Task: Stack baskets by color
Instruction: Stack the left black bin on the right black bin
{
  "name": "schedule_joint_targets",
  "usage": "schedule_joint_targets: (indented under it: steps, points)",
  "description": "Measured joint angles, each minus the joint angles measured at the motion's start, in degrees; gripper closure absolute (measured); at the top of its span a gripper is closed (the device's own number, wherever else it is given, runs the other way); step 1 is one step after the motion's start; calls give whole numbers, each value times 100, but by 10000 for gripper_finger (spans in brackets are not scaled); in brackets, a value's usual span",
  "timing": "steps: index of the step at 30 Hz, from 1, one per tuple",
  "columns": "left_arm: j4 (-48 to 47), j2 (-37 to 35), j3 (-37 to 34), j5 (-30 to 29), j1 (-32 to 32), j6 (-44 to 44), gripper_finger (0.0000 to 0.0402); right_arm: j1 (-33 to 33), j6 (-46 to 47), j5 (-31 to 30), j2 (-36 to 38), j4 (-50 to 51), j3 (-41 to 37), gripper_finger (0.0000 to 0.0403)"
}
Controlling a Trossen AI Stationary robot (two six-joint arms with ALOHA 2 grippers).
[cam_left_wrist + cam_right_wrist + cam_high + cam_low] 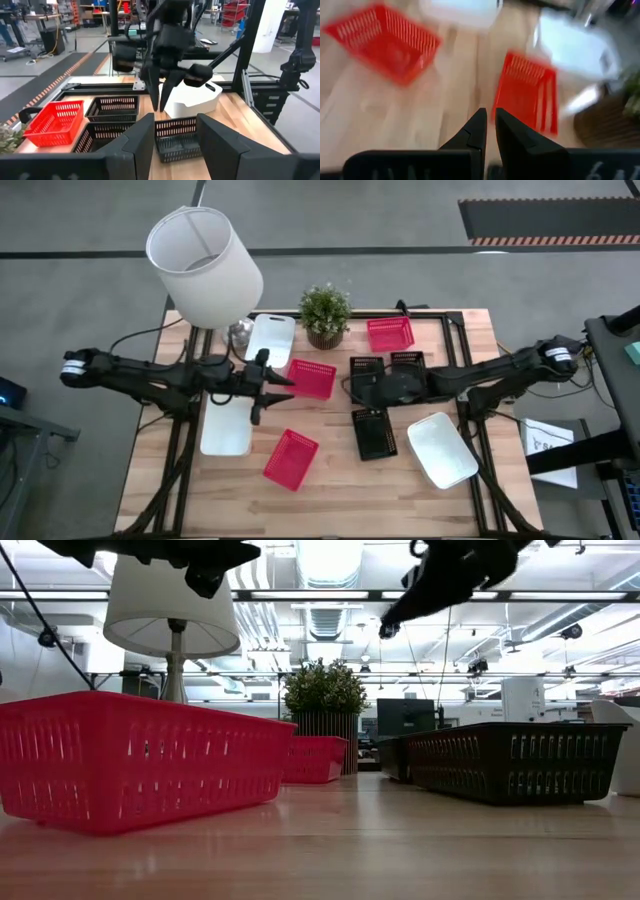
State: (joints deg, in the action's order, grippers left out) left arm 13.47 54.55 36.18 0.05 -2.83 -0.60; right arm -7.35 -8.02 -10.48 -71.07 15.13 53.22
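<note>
Nothing is stacked yet: the small slotted red plastic baskets point(311, 378), black ones point(373, 433) and larger white ones point(441, 448) lie scattered singly over the wooden surface point(335, 485). The left pincer point(268, 385) hangs with fingers apart, empty, a red basket just to its right. The right pincer point(357, 389), fingers nearly together and holding nothing, hovers among the black baskets, probably choosing a first pick.
</note>
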Motion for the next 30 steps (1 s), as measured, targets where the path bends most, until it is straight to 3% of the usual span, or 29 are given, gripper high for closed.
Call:
schedule_joint_targets:
  steps: [7, 13, 21, 30]
  points:
    - [-133, -130, 0, -2, 0, 253, 269, 13, 765, -6, -705, 1775, 1074, 365]
    - [-175, -132, 0, -2, 0, 291, 269, 11, 1076, -8, -1237, 2667, 1642, 312]
    - [-255, -144, 0, -2, 0, 291, 269, 154, 587, -4, -1597, 3160, 1662, 233]
    - [-259, -136, 0, -4, 0, 442, 269, 692, 346, 252, -1725, 3119, 1374, 216]
